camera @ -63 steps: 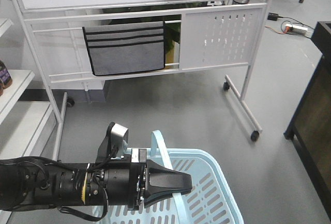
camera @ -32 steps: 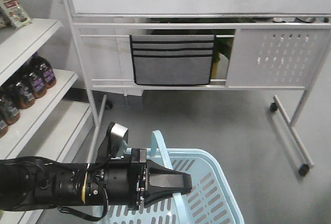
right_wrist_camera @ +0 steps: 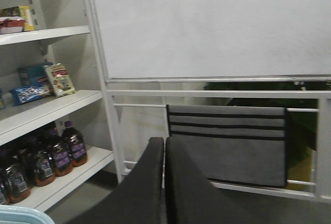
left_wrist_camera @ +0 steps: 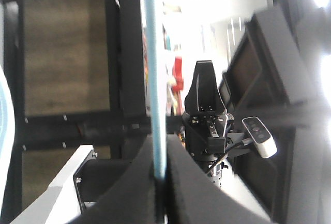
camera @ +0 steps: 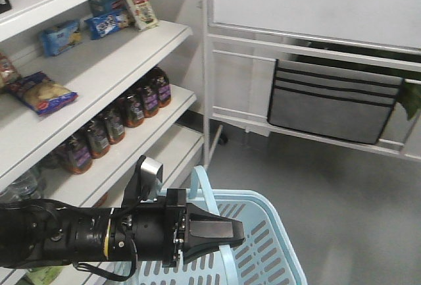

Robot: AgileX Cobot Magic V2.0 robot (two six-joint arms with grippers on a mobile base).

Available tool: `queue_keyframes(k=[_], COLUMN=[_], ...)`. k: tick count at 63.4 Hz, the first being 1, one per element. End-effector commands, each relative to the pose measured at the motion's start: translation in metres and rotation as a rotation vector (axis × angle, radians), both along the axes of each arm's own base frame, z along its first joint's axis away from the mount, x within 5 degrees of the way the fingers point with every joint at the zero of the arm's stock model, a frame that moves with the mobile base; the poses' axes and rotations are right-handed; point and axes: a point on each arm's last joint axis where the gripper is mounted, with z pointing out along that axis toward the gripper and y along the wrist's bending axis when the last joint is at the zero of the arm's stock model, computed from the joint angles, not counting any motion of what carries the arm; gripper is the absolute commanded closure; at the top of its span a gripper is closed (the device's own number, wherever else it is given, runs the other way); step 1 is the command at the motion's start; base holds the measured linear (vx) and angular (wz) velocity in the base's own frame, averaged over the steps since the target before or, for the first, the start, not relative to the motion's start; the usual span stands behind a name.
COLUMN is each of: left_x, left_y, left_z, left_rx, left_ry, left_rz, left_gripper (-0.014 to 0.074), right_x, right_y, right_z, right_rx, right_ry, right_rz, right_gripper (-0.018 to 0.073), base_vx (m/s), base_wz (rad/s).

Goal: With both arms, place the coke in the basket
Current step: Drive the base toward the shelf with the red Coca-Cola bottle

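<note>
The left hand [camera: 227, 233] is clamped on the loop handle [camera: 199, 183] of the basket [camera: 247, 195]. Its jaws are nearly together, with only the thin blue strip between them, likely so the basket travels with the robot alongside the shelves [camera: 112, 68]. The right hand [right_wrist_camera: 164, 144] is pressed shut and holds nothing, free to pick. No red-labelled coke shows; the shelf bottles [camera: 125, 110] wear purplish labels.
</note>
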Motion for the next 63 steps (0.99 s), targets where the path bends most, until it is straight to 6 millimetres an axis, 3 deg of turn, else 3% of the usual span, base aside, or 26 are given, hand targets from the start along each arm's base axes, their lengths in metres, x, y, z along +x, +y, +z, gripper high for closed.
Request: queue_keyframes(k=[1, 63], left_x=[-0.0084, -0.0084], left_y=[-0.0005, -0.0005], left_z=[0.0378, 0.0378], left_rx=[-0.257, -0.257], left_ry=[-0.061, -0.061], left_rz=[-0.089, -0.089], left_gripper=[0.0603, 0.0603], right_x=[-0.0007, -0.0007], right_y=[0.0004, 0.0004], right_z=[0.0014, 0.0014], right_rx=[-0.006, -0.006], right_ry=[-0.073, -0.073], right_rz=[0.002, 0.002], right_gripper=[0.0564, 0.0564], base_vx=[0.16, 0.12], base_wz=[0.63, 0.53])
